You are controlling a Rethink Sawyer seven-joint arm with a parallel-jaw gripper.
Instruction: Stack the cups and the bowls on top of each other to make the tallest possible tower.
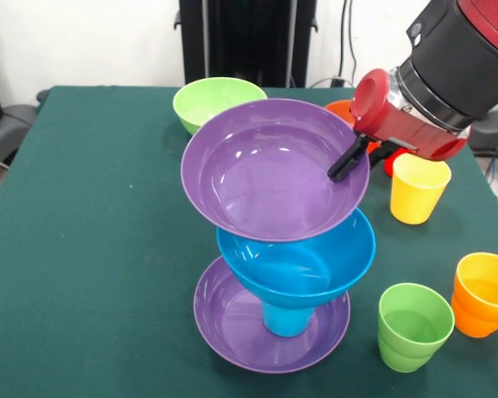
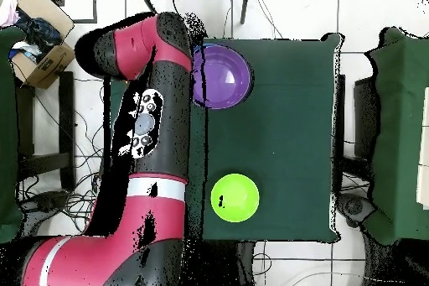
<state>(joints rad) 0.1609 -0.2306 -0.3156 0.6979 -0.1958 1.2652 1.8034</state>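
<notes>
- The counter (image 1: 83,249) is green-clothed; everything on it is glossy moulded plastic, so I judge it light, stiff and slippery, and unlikely to break if it falls.
- Upper left of centre in the front view, the light green bowl (image 1: 206,100) sits alone behind the tower; the overhead view shows it low in the frame (image 2: 235,197).
- The tower (image 1: 278,249) fills the middle. Its base is a wide purple bowl (image 1: 232,327). An upturned blue cup (image 1: 286,319) stands in that bowl, with the deep blue bowl (image 1: 315,257) on it. Above it the gripper holds a second purple bowl (image 1: 266,170), tilted toward the camera.
- The top bowl looks off-centre, so the tower will probably tip easily if the bowl is released there; its thin rim is the natural place to take hold.
- The gripper (image 1: 349,159) reaches to the top bowl's right rim. One dark finger lies across the rim, so the jaws seem closed on it, though the other finger is hidden.
- Right of the tower stand the green cup (image 1: 413,325), the yellow cup (image 1: 418,187) and, at the right edge, an orange cup (image 1: 485,292).
- Something orange (image 1: 342,110) peeks out behind the gripper.
- No brand, label or writing is readable.
</notes>
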